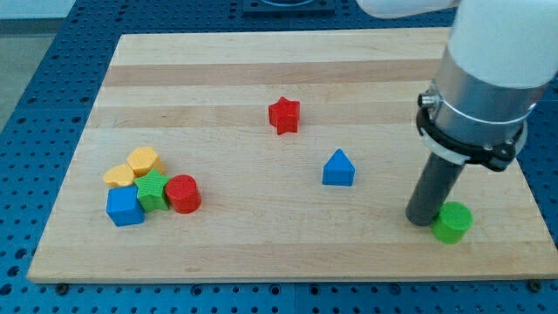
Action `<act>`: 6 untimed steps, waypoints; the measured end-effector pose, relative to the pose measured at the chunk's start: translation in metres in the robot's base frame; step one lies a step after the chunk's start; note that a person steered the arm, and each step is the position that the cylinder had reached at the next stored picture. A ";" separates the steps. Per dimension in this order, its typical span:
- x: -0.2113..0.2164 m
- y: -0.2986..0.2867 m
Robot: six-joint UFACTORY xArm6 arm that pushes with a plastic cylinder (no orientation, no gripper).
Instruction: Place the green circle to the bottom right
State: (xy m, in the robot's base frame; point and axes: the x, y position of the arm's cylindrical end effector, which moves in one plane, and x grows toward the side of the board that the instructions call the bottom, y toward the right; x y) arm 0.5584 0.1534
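Green circle (452, 221): near the tabletop's (261, 253) bottom right corner, my tip (422, 220) touching its left side; I have no fingers, only this rod. Red star (283, 114), blue triangle (338, 168): mid-tabletop. Five-block cluster by the left edge

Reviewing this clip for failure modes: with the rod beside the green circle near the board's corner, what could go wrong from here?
1. The green circle already sits close to the board's bottom and right edges; a further push could send it off the wood.
2. My tip touches or nearly touches its left side, slightly off-centre, so the round block could slip around the tip.
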 end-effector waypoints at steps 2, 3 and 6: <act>0.023 -0.001; 0.025 -0.001; -0.002 0.045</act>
State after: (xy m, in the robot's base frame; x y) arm 0.5560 0.1983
